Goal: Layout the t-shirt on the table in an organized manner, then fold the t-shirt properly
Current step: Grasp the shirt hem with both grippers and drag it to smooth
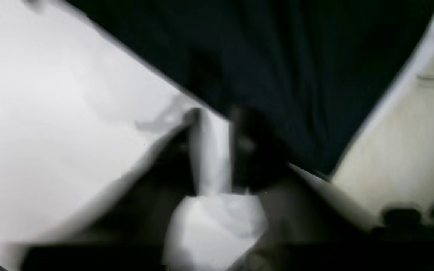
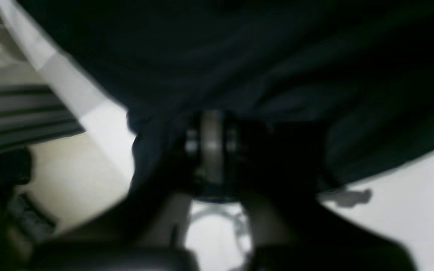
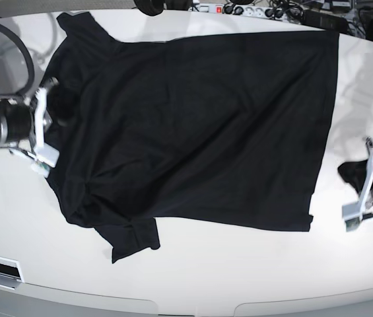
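The black t-shirt (image 3: 193, 125) lies spread out on the white table (image 3: 206, 277), collar end to the left and hem to the right, with one sleeve crumpled at the front left. My right gripper (image 3: 46, 125) is at the shirt's left edge. In the blurred right wrist view the gripper (image 2: 213, 150) is half buried in dark cloth (image 2: 239, 56), and it is nearly closed. My left gripper (image 3: 356, 188) stands just off the hem's right corner. In the left wrist view it (image 1: 215, 150) is nearly closed, with white table (image 1: 51, 113) showing between its fingers at the shirt's edge (image 1: 296, 56).
A power strip and cables (image 3: 239, 9) lie along the back edge. A black cable loop (image 3: 8, 39) sits at the back left. The table's rounded edge and the pale floor (image 1: 409, 150) beyond it show in both wrist views.
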{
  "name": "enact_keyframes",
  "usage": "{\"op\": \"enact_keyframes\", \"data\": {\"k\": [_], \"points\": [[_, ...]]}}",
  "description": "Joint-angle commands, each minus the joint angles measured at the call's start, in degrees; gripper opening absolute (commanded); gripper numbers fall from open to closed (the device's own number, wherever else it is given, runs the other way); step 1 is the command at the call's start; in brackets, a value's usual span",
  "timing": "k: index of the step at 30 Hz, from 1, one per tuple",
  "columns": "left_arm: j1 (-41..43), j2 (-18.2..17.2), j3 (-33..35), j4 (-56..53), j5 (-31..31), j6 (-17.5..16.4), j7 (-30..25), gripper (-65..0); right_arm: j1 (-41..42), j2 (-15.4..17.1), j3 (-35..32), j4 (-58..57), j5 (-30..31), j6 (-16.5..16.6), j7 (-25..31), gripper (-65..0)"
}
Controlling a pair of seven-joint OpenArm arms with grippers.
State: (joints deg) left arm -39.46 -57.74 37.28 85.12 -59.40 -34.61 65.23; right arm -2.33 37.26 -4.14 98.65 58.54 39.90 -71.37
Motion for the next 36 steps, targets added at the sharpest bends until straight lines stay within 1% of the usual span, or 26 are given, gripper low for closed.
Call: {"op": "enact_keyframes", "data": {"k": [1, 3, 5, 7, 9, 11, 13, 16, 19, 21, 24, 25, 27, 29, 31, 33, 36], "points": [[-0.79, 0.46, -1.73, -1.44, 1.31, 1.25, -1.92, -65.0, 1.79, 0.44, 0.57, 0.66, -1.36, 0.1, 2.1, -65.0], [-0.33, 3.98, -3.26, -5.9, 4.5, 2.1, -5.16, -65.0, 3.17, -0.92, 0.55, 0.59, -7.23, 0.1, 6.58, -65.0], [-0.39, 7.65, -3.63, -11.37, 7.61, 2.34, -7.78, -65.0, 3.45, -2.01, 0.55, 0.57, -14.86, 0.1, 13.07, -65.0], [-0.39, 11.23, -3.65, -17.22, 11.21, 2.23, -10.69, -65.0, 3.43, -3.37, 0.55, 0.35, -22.91, -2.25, 18.64, -65.0], [-0.39, 14.93, -3.65, -23.26, 15.28, 1.95, -13.62, -65.0, 3.58, -4.92, 0.55, -1.27, -28.85, -5.22, 22.08, -65.0], [-0.39, 18.27, -3.65, -28.65, 18.47, 1.31, -15.85, -65.0, 3.96, -6.47, 0.55, -4.37, -32.15, -6.8, 24.65, -65.0], [-0.35, 21.09, -3.65, -33.14, 20.44, 0.66, -17.42, -65.0, 4.26, -8.07, 0.55, -8.68, -33.81, -6.93, 27.06, -65.0], [0.2, 24.48, -3.65, -38.42, 21.11, -0.17, -18.71, -65.0, 5.49, -10.71, 0.55, -16.13, -36.28, -5.68, 29.38, -65.0], [2.38, 26.8, -3.65, -40.68, 25.46, -0.74, -20.7, -65.0, 7.1, -12.87, 0.55, -23.78, -36.37, -2.86, 29.81, -65.0], [4.57, 27.43, -3.65, -40.7, 28.85, -0.7, -22.16, -65.0, 8.07, -13.62, 0.55, -28.06, -36.39, -1.81, 29.79, -65.0], [7.8, 27.23, -3.65, -40.7, 32.94, -0.24, -23.43, -65.0, 8.17, -13.49, 0.55, -30.88, -38.49, -2.36, 29.49, -65.0], [8.61, 27.06, -3.65, -40.65, 34.47, 0.26, -23.21, -65.0, 7.98, -13.38, 0.55, -31.1, -39.67, -3.34, 28.41, -65.0], [9.55, 26.38, -3.65, -40.61, 35.89, 1.38, -22.29, -65.0, 7.89, -13.25, 0.55, -31.1, -40.61, -6.82, 24.24, -65.0], [9.49, 25.38, -3.65, -40.46, 34.18, 2.6, -19.45, -65.0, 7.91, -13.27, 0.55, -30.99, -40.57, -9.97, 19.37, -65.0], [9.09, 23.87, -3.65, -39.26, 31.95, 3.02, -15.34, -65.0, 7.87, -13.25, 0.55, -30.8, -40.59, -11.67, 15.15, -65.0], [8.96, 21.66, -3.65, -37.09, 30.32, 2.97, -12.39, -65.0, 7.89, -13.25, 0.55, -30.8, -40.68, -13.55, 10.91, -65.0], [8.96, 17.64, -3.65, -33.97, 27.34, 2.99, -11.58, -65.0, 7.87, -13.27, 0.55, -30.8, -43.28, -16.52, 6.38, -65.0]]}}
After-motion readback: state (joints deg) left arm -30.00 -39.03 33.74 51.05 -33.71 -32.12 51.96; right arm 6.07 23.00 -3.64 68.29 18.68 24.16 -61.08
